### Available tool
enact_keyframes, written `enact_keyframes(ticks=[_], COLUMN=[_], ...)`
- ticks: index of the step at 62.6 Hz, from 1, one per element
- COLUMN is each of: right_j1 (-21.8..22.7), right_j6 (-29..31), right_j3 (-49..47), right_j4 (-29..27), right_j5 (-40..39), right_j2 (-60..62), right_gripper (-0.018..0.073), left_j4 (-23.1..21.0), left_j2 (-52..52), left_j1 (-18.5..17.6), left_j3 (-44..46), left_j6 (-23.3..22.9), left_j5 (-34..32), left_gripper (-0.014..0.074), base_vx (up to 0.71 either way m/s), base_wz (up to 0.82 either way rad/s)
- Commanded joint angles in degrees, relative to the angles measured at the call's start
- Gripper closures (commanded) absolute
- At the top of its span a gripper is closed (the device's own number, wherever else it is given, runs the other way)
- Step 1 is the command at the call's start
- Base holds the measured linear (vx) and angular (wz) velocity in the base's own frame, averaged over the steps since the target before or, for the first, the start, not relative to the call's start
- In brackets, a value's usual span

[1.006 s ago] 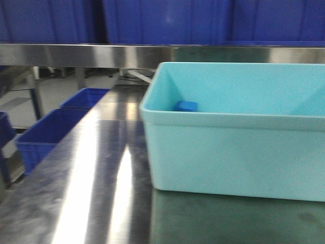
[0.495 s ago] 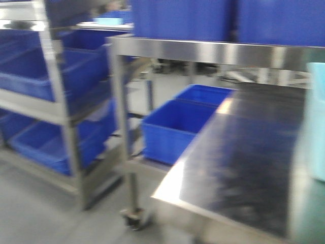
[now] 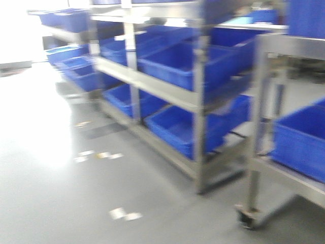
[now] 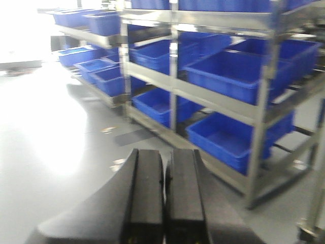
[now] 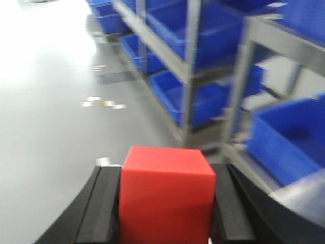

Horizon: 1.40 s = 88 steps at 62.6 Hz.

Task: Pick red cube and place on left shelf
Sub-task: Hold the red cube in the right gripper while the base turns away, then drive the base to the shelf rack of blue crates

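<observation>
The red cube [image 5: 166, 195] fills the bottom of the right wrist view, clamped between the two black fingers of my right gripper [image 5: 165, 203], which is shut on it above the grey floor. The left shelf [image 3: 195, 104], a long steel rack with tiers of dark blue crates, runs from the far left to the middle of the front view. The same shelf [image 4: 266, 109] shows in the left wrist view, and the shelf [image 5: 190, 66] also stands ahead in the right wrist view. My left gripper [image 4: 165, 162] is shut with nothing in it, its fingers pressed together.
A second steel rack on castors [image 3: 256, 127] stands at the right with a blue crate [image 3: 302, 142] on its lower tier. Grey floor [image 3: 66, 168] with white tape marks [image 3: 124, 214] spreads to the left of the racks.
The front view has swung left: the teal tub and steel tabletop have gone out of sight, and the long rack of blue crates and the open floor have come into view.
</observation>
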<state>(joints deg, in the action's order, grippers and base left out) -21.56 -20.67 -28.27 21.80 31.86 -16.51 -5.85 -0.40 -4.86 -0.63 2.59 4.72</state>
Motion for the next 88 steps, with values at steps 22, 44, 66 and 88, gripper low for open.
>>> enact_keyframes(ticks=[22, 44, 66, 88], right_j1=[0.35, 0.35, 0.35, 0.35], right_j6=[0.49, 0.49, 0.49, 0.49], right_j3=[-1.55, -1.55, -1.55, -1.55], right_j4=[1.66, 1.66, 1.66, 1.66], right_j5=[-4.2, -4.2, -4.2, -4.2], right_j2=[-0.43, -0.43, -0.43, -0.43], right_gripper=[0.0432, 0.0432, 0.0432, 0.0432], left_j4=[-0.21, -0.21, -0.21, -0.21], left_j2=[-0.7, -0.7, -0.7, -0.7], left_j1=[-0.32, -0.32, -0.32, -0.32], left_j3=[-1.36, -1.36, -1.36, -1.36], left_j6=[-0.31, -0.31, -0.31, -0.31], left_j5=[-5.08, -5.08, -5.08, -5.08], left_gripper=[0.0495, 0.0495, 0.0495, 0.0495], base_vx=[-0.08, 0.09, 0.33, 0.54], base_wz=[0.9, 0.68, 0.18, 0.05])
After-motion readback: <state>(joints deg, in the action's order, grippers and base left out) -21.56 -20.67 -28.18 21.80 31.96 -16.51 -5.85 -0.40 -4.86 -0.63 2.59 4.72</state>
